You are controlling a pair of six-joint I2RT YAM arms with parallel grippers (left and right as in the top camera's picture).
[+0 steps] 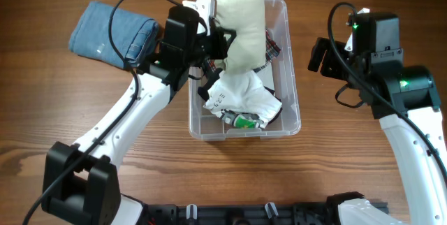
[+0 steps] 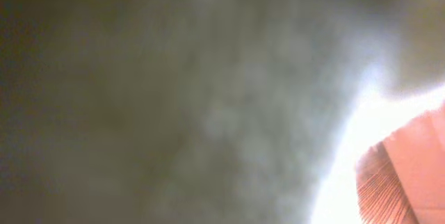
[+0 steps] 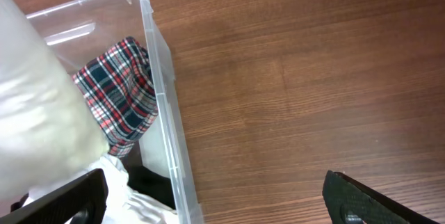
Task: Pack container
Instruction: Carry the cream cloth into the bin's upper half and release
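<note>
The clear container point(image 1: 292, 106) stands mid-table; its rim also shows in the right wrist view point(image 3: 161, 106). Inside lie a white garment point(image 1: 244, 93), a plaid cloth point(image 1: 273, 46) and a small green item point(image 1: 244, 121). My left gripper point(image 1: 219, 38) is shut on a folded cream cloth point(image 1: 241, 26) and holds it over the container's far end. The cream cloth fills the left wrist view point(image 2: 174, 99) as a blur, hiding the fingers. My right gripper point(image 1: 319, 54) is open and empty just right of the container; in its wrist view point(image 3: 215, 206) the fingers straddle the container's right wall.
A folded blue denim cloth point(image 1: 112, 33) lies on the table at the far left. In the right wrist view, the plaid cloth point(image 3: 118, 92), cream cloth point(image 3: 35, 113) and white garment point(image 3: 135, 200) show inside the container, with bare wooden table point(image 3: 313, 78) to its right.
</note>
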